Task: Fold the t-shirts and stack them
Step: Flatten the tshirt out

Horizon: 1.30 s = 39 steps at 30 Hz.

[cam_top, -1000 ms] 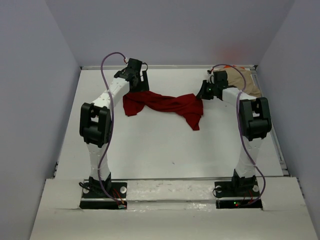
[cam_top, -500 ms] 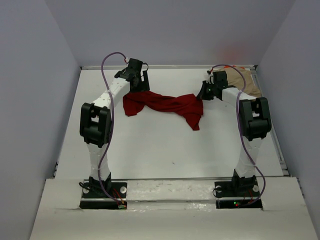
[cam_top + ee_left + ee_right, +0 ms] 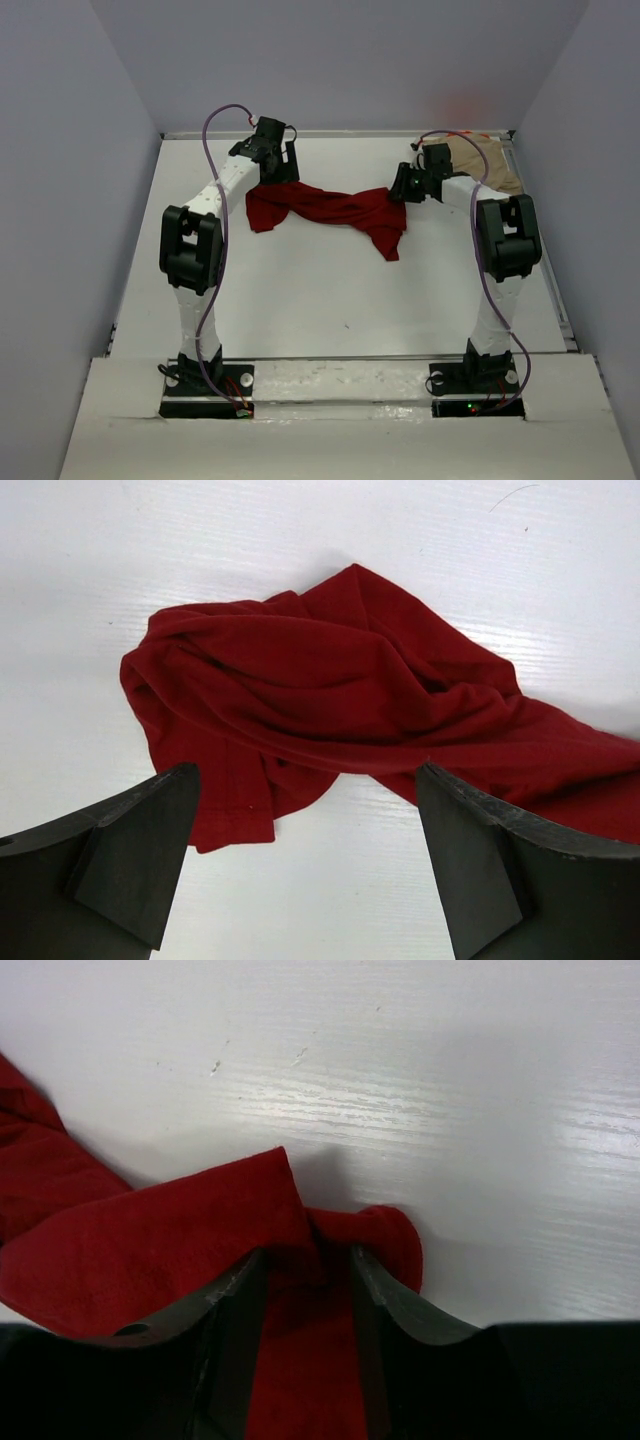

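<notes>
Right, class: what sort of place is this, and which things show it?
Probably a robot test booth: left arm and right arm bolted to a table, plain walls, a red shirt.

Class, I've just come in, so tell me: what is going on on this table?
A crumpled dark red t-shirt lies across the far part of the table. The left gripper hangs wide open near its left end. The right gripper has a fold of its right end between its fingers; whether it grips is unclear. A tan t-shirt lies in the far right corner.
</notes>
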Tool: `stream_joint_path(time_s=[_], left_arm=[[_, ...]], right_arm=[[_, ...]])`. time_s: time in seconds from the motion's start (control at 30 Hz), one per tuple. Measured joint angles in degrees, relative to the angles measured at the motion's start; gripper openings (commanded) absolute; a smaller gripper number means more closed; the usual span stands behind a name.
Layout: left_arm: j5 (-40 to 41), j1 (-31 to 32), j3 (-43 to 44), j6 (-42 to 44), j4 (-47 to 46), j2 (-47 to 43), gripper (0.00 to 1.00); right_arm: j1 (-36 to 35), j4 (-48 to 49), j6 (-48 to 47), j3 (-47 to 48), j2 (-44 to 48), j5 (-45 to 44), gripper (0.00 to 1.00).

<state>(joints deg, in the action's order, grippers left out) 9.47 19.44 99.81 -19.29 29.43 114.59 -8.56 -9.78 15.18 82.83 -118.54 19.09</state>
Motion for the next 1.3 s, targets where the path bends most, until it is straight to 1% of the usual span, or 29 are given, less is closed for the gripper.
stream_joint_path(time_s=[0.03, 0.07, 0.1, 0.13, 0.17, 0.3, 0.33, 0.4, 0.43, 0.5, 0.53, 0.57, 0.6, 0.67, 0.7, 0.83, 0.87, 0.9, 0.93, 0.97, 1.0, 1.07, 1.3], left_arm=[[0.00, 0.00, 0.00, 0.00, 0.00, 0.00, 0.99], [0.00, 0.00, 0.00, -0.02, 0.00, 0.00, 0.99], [0.00, 0.00, 0.00, -0.02, 0.00, 0.00, 0.99], [0.00, 0.00, 0.00, -0.02, 0.00, 0.00, 0.99], [0.00, 0.00, 0.00, -0.02, 0.00, 0.00, 0.99], [0.07, 0.00, 0.00, -0.02, 0.00, 0.00, 0.99], [0.15, 0.00, 0.00, -0.02, 0.00, 0.00, 0.98], [0.37, 0.00, -0.07, -0.04, -0.02, 0.00, 0.84], [0.39, 0.00, -0.17, -0.04, -0.02, 0.00, 0.69], [0.39, 0.00, -0.74, -0.07, -0.04, 0.00, 0.57], [0.37, 0.00, -0.96, -0.33, 0.00, 0.00, 0.48], [0.26, 0.00, -1.38, -0.33, 0.00, 0.04, 0.27], [0.26, 0.00, -1.62, -0.48, 0.11, 0.11, 0.21], [0.24, 0.00, -1.77, -0.79, 0.48, 0.48, 0.00], [0.28, 0.00, -1.75, -0.79, 0.50, 0.76, 0.00], [1.05, 0.00, -1.62, -0.92, 1.31, 2.14, 0.00], [1.29, 0.00, -1.40, -0.92, 1.75, 2.58, 0.28], [1.46, 0.00, -1.29, -0.92, 1.90, 2.75, 0.43], [1.77, 0.00, -1.05, -0.48, 2.16, 3.06, 0.60], [2.12, 0.00, -0.72, -0.81, 2.47, 3.32, 0.80], [2.43, 0.00, -0.50, -0.61, 2.60, 3.50, 0.90], [3.19, 0.00, 0.00, -0.48, 2.99, 3.82, 0.99], [4.55, -0.02, 1.05, -0.50, 3.32, 5.01, 0.99]], right_arm=[[-0.02, -0.04, -0.02, -0.07, 0.00, 0.00, 0.33], [-0.17, -0.02, -0.02, -0.15, 0.00, 0.00, 0.23], [-0.26, -0.04, 0.11, -0.15, 0.00, -0.02, 0.17], [-0.50, -0.02, -0.02, -0.15, 0.00, -0.04, 0.05], [-0.70, 0.02, 0.17, -0.15, 0.00, -0.02, 0.00], [-1.31, -0.02, 0.24, -0.15, 0.00, -0.04, 0.00], [-1.57, -0.02, 0.24, -0.15, 0.00, -0.07, 0.00], [-1.77, -0.02, 0.24, -0.15, 0.00, -0.09, 0.00], [-1.88, -0.02, 0.24, -0.15, 0.00, -0.22, 0.00], [-2.01, -0.04, 0.22, -0.15, 0.07, -0.70, 0.00], [-2.05, -0.07, 0.20, -0.15, 0.15, -0.92, 0.00], [-2.12, -0.11, 0.20, -0.15, 0.33, -1.14, 0.00], [-2.16, -0.15, 0.20, -0.15, 0.48, -1.33, 0.00], [-2.32, -0.42, -0.02, -0.15, 1.25, -1.86, 0.00], [-2.40, -0.59, -0.17, -0.13, 1.75, -2.16, 0.00], [-2.43, -0.94, -0.46, 0.00, 2.69, -2.75, 0.00], [-2.43, -1.01, -0.50, 0.09, 2.73, -2.82, 0.00], [-2.43, -1.11, -0.52, 0.13, 2.75, -2.84, 0.00], [-2.43, -1.27, -0.59, 0.15, 2.75, -2.84, 0.00], [-2.43, -1.38, -0.63, 0.15, 2.75, -2.84, 0.00], [-2.43, -1.44, -0.66, 0.15, 2.75, -2.84, 0.00], [-2.43, -1.49, -0.68, 0.15, 2.75, -2.84, 0.00], [-2.43, -1.66, -0.85, 0.15, 2.75, -2.82, 0.00]])
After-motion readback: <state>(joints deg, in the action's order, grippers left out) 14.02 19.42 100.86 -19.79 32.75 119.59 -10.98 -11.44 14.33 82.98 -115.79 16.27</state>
